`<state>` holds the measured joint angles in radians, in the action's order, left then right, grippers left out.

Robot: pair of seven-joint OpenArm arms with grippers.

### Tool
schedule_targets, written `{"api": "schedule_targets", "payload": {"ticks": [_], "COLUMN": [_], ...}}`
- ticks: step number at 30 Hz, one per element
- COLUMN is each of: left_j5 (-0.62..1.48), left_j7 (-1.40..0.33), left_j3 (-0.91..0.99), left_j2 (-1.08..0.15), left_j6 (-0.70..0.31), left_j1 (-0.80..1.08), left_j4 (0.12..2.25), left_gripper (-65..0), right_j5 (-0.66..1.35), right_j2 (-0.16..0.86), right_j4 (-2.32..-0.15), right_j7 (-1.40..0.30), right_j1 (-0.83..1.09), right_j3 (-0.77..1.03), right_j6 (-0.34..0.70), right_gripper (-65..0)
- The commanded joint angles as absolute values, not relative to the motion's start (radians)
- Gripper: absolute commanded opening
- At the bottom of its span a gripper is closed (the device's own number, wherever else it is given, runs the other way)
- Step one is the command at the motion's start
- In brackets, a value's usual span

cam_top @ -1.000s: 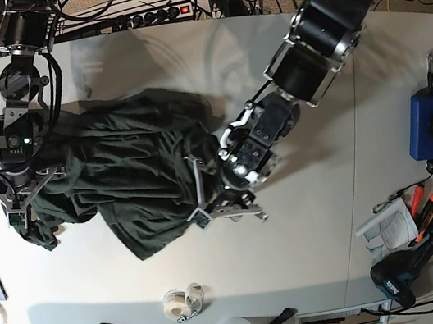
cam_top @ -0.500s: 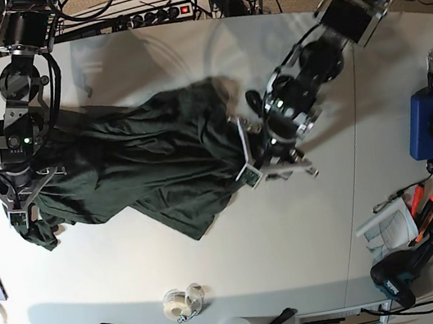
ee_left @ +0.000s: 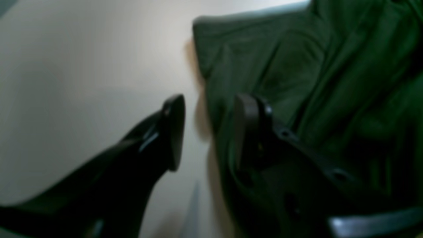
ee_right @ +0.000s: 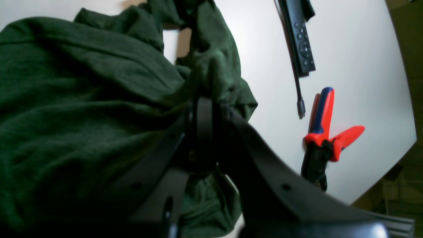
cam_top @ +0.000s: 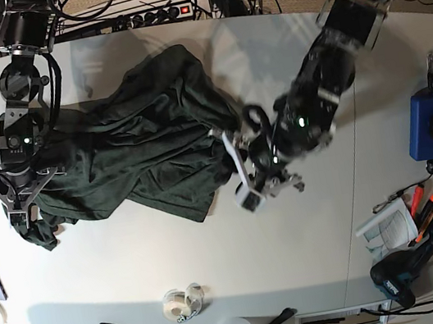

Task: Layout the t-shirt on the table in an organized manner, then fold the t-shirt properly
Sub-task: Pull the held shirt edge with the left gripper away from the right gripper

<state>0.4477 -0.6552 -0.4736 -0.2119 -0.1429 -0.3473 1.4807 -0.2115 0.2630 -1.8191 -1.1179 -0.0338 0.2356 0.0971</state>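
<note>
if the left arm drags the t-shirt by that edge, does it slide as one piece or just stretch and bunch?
Probably bunches: the t-shirt lies in deep loose folds, so it looks floppy. The right gripper pins its far end, so a pull likely stretches it. The white table looks smooth, so free cloth should slide.

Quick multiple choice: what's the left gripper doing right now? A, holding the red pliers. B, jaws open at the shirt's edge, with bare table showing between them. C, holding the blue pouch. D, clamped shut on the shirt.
B: in the left wrist view the left gripper has its jaws apart, one over the white table, the other against the t-shirt, with nothing pinched between them.
</note>
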Motion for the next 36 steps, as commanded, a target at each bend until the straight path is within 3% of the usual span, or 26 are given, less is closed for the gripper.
{"api": "schedule_targets", "payload": {"ticks": [1, 7, 13, 16, 17, 19, 20, 28, 36], "left_j5": [0.474, 0.513, 0.505, 0.506, 0.504, 0.497, 0.495, 0.559, 0.717], "left_j7": [-0.635, -0.635, -0.605, -0.603, -0.602, -0.601, -0.601, -0.641, -0.741], "left_j3": [-0.447, -0.395, -0.395, -0.395, -0.395, -0.394, -0.391, -0.219, 0.022], "left_j2": [-0.187, -0.051, 0.015, 0.019, 0.017, 0.012, 0.009, -0.113, -0.235], "left_j6": [-0.158, -0.239, -0.238, -0.237, -0.237, -0.229, -0.218, -0.216, -0.351], "left_j1": [-0.398, -0.548, -0.582, -0.569, -0.568, -0.569, -0.57, -0.551, -0.434], "left_j4": [1.434, 1.068, 0.905, 0.897, 0.897, 0.897, 0.9, 0.992, 1.061], "left_gripper": [-41.6, -41.6, -41.5, -42.7, -47.2, -63.4, -65.0, -65.0, -65.0], "right_j5": [-0.225, -0.225, -0.225, -0.225, -0.225, -0.225, -0.225, -0.224, -0.223], "right_j2": [0.277, 0.277, 0.277, 0.277, 0.277, 0.278, 0.277, 0.277, 0.277], "right_j4": [-1.837, -1.837, -1.837, -1.837, -1.837, -1.837, -1.837, -1.837, -1.838], "right_j7": [-1.095, -1.095, -1.095, -1.094, -1.094, -1.094, -1.093, -1.059, -1.043], "right_j1": [-0.05, -0.05, -0.05, -0.05, -0.05, -0.05, -0.05, -0.056, -0.097], "right_j3": [0.241, 0.241, 0.241, 0.241, 0.241, 0.241, 0.241, 0.241, 0.241], "right_j6": [0.09, 0.09, 0.09, 0.09, 0.09, 0.09, 0.09, 0.116, 0.124], "right_gripper": [-65.0, -65.0, -65.0, -65.0, -65.0, -65.0, -65.0, -65.0, -65.0]}}
